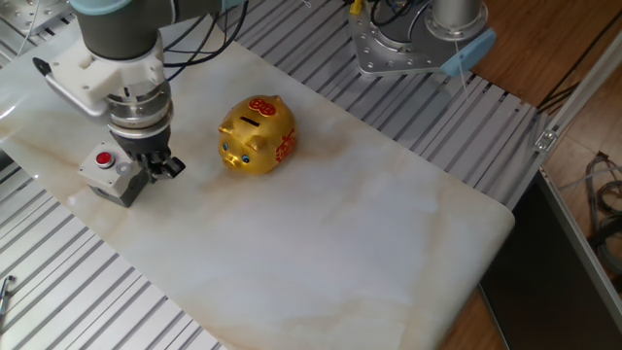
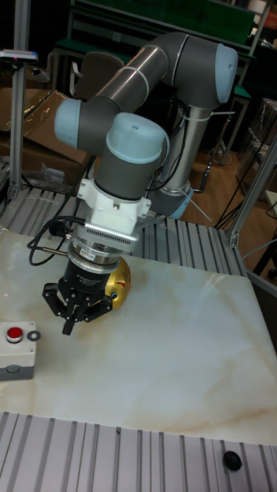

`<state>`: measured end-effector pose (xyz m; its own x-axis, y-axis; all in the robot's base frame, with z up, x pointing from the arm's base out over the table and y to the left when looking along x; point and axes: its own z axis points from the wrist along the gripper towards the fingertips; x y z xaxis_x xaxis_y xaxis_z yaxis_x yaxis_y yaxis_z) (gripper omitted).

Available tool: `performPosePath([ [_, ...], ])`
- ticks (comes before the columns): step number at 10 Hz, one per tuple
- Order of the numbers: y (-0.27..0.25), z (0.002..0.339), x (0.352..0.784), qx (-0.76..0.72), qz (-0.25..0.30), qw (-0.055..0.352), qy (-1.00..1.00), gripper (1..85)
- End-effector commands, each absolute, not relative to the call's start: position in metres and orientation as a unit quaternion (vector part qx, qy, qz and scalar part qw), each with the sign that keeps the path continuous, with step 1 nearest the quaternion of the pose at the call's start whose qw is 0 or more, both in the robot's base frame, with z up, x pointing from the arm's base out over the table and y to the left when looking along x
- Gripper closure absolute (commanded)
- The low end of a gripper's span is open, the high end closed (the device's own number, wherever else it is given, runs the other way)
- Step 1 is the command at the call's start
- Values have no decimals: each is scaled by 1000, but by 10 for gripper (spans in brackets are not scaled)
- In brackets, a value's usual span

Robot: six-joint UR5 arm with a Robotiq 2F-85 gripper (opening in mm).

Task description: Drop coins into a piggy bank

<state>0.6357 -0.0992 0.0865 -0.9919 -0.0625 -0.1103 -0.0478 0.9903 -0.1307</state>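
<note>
Hovering: end effector [image 1: 160, 167] left of piggy bank [image 1: 257, 135] | apart | fingers seemingly clenched

The grey UR5 arm with pale blue joint caps [image 2: 131, 115] reaches down over the pale marble-patterned table top [image 2: 169, 361], its black two-finger gripper [image 2: 75, 306] pointing down with the fingers drawn close together; whether anything is between them cannot be told. The shiny gold pig-shaped piggy bank [image 2: 121, 280] is largely hidden behind the gripper body. A grey box with a red button [image 2: 17, 350] sits at the table's left edge, apart from the gripper.
</note>
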Motion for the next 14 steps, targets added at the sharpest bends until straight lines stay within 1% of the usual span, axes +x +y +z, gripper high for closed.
performPosePath([
  [1, -101, 88, 636, -23, -72, 57, 996, 567],
  [2, -105, 88, 636, -21, -81, 56, 995, 567],
  [3, -114, 88, 631, -11, -98, 46, 994, 613],
  [4, -121, 89, 626, -6, -111, 35, 993, 700],
  [5, -121, 89, 625, -3, -114, 34, 993, 770],
  [7, -115, 90, 630, -6, -110, 42, 993, 847],
  [13, -118, 95, 633, -29, -124, 43, 991, 847],
  [14, -121, 96, 633, -35, -136, 43, 989, 847],
])
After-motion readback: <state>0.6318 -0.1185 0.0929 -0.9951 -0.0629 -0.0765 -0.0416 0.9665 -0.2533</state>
